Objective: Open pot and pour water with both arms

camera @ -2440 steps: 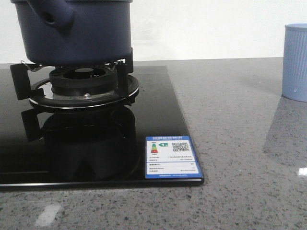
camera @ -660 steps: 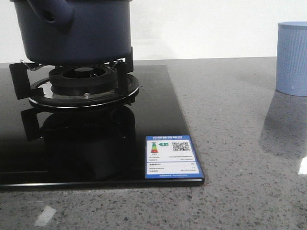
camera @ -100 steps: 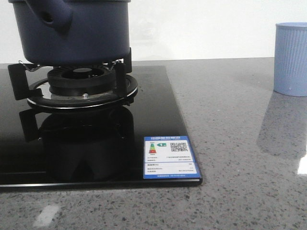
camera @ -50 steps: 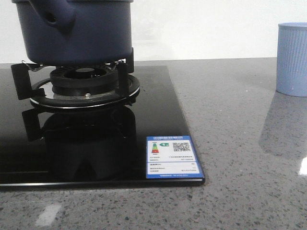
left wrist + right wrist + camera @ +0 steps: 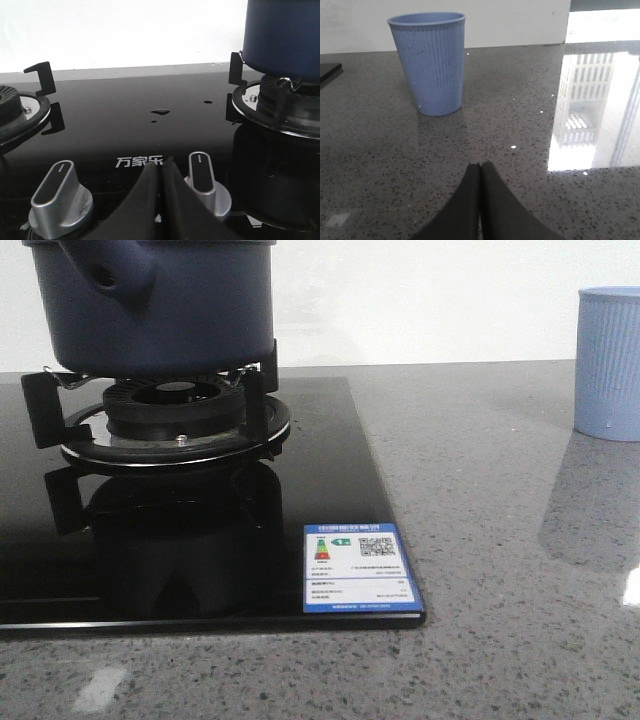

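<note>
Currently the dark blue pot (image 5: pixel 150 305) is sitting on the burner (image 5: pixel 175 420), its top cropped, blue cup (image 5: pixel 607 362) standing at three o'clock on the tabletop (image 5: pixel 500 500), both the left end effector (image 5: pixel 161 167) and right end effector (image 5: pixel 480 170) pressing closed, gripping nothing, fitting either stage.

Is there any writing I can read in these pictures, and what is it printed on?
"万家乐": white brand characters on the black glass stove top, between two silver knobs.
Blue-and-white rectangular sticker on the stove's front corner: a QR code and small print, too small to read.
</note>
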You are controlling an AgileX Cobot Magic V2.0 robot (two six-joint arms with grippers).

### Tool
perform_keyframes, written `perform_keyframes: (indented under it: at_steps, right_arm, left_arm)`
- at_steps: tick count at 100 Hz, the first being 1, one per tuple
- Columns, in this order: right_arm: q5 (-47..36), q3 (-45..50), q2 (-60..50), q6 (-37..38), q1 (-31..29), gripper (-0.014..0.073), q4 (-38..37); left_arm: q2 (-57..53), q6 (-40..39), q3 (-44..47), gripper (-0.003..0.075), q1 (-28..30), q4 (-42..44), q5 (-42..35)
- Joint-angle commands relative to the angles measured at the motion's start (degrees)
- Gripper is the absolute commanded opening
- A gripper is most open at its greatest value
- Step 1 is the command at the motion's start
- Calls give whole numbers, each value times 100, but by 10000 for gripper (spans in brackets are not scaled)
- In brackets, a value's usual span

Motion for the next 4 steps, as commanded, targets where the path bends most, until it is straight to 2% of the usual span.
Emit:
perform_keyframes:
  at_steps: [1, 4]
  right_arm:
    - [-401, 142, -101, -73, -37, -69, -20]
    - [-401, 142, -101, -73, -37, -69, -20]
  left_arm:
    - [-147, -40, 72, -20, -35, -4, -435]
    - [-147, -40, 72, -20, -35, -4, -435]
